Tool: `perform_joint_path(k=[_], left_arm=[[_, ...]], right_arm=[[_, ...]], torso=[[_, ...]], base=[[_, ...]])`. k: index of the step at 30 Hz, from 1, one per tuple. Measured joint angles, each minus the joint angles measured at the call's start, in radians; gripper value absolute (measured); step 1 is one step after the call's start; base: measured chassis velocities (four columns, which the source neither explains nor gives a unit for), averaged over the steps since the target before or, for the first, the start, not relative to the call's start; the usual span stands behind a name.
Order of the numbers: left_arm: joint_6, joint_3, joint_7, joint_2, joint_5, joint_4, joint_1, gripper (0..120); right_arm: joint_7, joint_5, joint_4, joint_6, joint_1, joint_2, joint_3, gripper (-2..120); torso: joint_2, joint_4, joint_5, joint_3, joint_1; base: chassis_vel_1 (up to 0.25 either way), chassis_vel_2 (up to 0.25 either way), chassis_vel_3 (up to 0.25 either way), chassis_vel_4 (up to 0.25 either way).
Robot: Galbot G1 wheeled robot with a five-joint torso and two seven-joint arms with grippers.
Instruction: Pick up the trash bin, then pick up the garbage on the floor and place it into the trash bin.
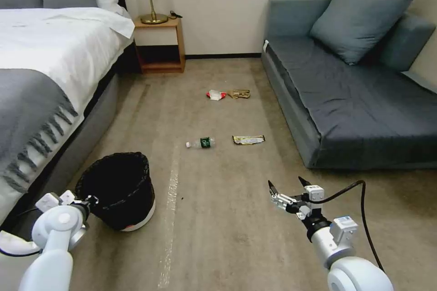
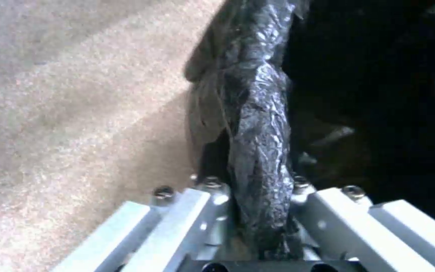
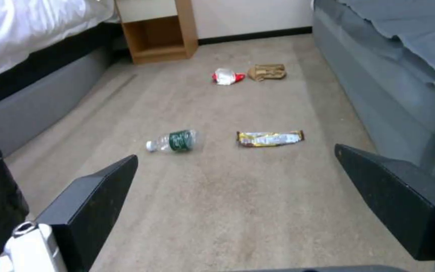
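The left hand (image 2: 258, 226) pinches the trash bin (image 1: 119, 188) rim, bin still on the floor. Ahead of the wide-open right hand (image 1: 287, 186), bottle (image 1: 201, 142) and wrappers (image 1: 248, 139) remain.

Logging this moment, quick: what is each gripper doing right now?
Left gripper: shut on the bagged rim of the trash bin.
Right gripper: open, holding nothing, above the carpet.
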Motion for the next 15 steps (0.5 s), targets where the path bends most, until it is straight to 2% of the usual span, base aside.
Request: perform_joint_path(k=[9,12,15], left_arm=[[-0.043,-0.006,0.047,-0.011,0.073,-0.011,0.030,4],[-0.090,-0.001,0.099,-0.022,0.207,-0.021,0.057,4],[-0.111,-0.001,0.114,-0.028,0.257,-0.034,0.075,4]], right_arm=[[0.000,-0.004,0.009,0.004,-0.017,0.001,0.000,100],[-0.002,-0.004,0.017,0.004,-0.023,-0.006,0.000,100],[-0.001,-0.004,0.021,0.002,-0.024,-0.009,0.001,100]], torso=[[0.000,-0.0004,-0.0010,0.000,0.000],[0.000,-0.0011,-0.0021,0.000,0.000],[0.000,-0.0013,-0.0031,0.000,0.000]], base=[[0.000,0.000,0.000,0.000],[0.000,0.000,0.000,0.000],[0.000,0.000,0.000,0.000]])
